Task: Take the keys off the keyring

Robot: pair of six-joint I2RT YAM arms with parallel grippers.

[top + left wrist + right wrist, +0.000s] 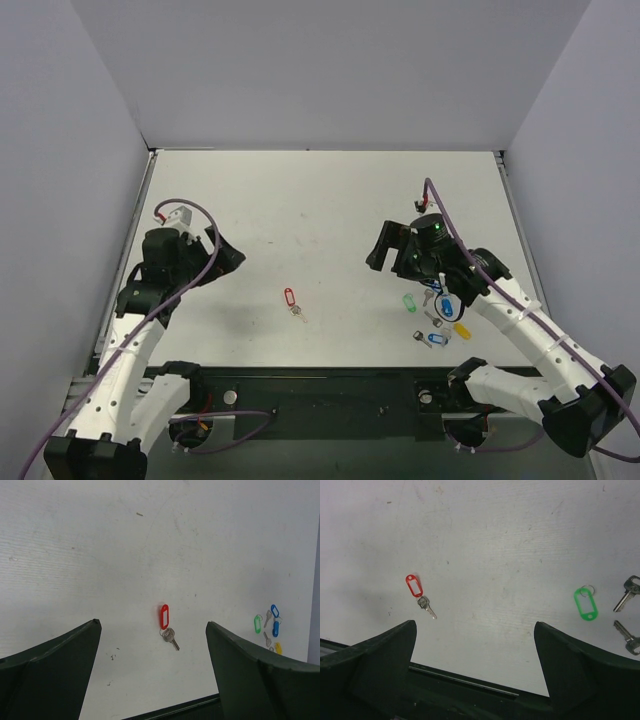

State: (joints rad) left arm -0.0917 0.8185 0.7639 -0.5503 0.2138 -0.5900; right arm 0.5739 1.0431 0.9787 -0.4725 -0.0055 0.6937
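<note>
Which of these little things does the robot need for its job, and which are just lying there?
For the job: red key tag with its ring, small silver key joined to it.
Just lying there: green tag, blue tags, yellow tag, loose keys.

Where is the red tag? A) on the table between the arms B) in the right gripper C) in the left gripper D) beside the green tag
A: the red tag, key attached, lies on the table between the arms; left gripper and right gripper are open, clear of it.
</note>
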